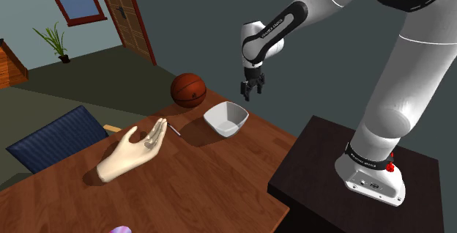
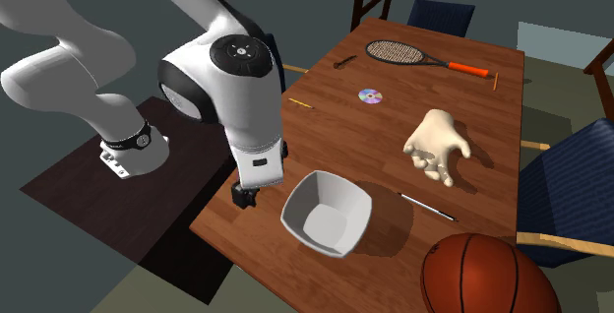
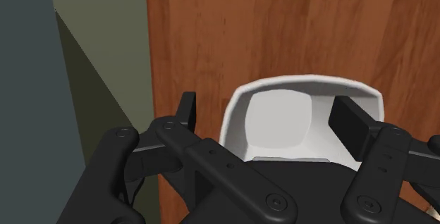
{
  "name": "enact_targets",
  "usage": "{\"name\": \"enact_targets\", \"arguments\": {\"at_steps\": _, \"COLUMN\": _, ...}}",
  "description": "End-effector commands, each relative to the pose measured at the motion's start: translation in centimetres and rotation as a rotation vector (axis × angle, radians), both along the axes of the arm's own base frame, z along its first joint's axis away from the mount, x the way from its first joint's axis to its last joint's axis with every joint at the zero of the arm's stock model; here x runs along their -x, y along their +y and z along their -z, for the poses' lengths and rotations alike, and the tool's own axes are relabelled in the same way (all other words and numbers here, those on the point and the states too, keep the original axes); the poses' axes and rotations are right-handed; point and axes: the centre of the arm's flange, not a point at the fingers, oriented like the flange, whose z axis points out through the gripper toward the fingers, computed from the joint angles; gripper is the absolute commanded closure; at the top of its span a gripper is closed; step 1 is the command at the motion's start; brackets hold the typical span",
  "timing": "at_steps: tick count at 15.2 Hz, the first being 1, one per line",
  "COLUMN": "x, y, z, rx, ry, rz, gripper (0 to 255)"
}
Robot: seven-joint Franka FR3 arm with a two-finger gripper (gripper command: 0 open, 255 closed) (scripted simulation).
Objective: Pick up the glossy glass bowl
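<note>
Bowl (image 1: 226, 118), white, squarish, upright on wooden table (image 1: 220, 184), near the edge facing the stand. Gripper (image 1: 252, 92) hangs above it, fingers spread wide, nothing held, no contact. Basketball (image 1: 188, 90) close beside bowl; pale hand model (image 1: 132, 153) farther along the table.

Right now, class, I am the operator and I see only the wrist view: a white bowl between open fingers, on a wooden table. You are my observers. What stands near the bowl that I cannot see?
Observer: A basketball sits beside the bowl, apart from it.
Operator: Anything else close by?
Observer: A thin pen lies between the bowl and a pale model hand.
Operator: How high is my gripper?
Observer: The gripper hangs in the air, higher than the bowl's rim, touching nothing.
</note>
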Motion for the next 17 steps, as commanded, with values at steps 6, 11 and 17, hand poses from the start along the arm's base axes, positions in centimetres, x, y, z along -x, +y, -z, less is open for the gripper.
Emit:
{"name": "enact_targets", "arguments": {"at_steps": 6, "x": -6.3, "y": -1.9, "z": 6.0, "rx": -0.016, "ry": -0.032, "rz": 0.074, "gripper": 0}}
{"name": "enact_targets", "arguments": {"at_steps": 11, "x": -8.8, "y": -2.7, "z": 9.3, "rx": -0.022, "ry": -0.044, "rz": 0.103, "gripper": 0}}
{"name": "enact_targets", "arguments": {"at_steps": 17, "x": -8.8, "y": -2.7, "z": 12.3, "rx": -0.022, "ry": -0.044, "rz": 0.103, "gripper": 0}}
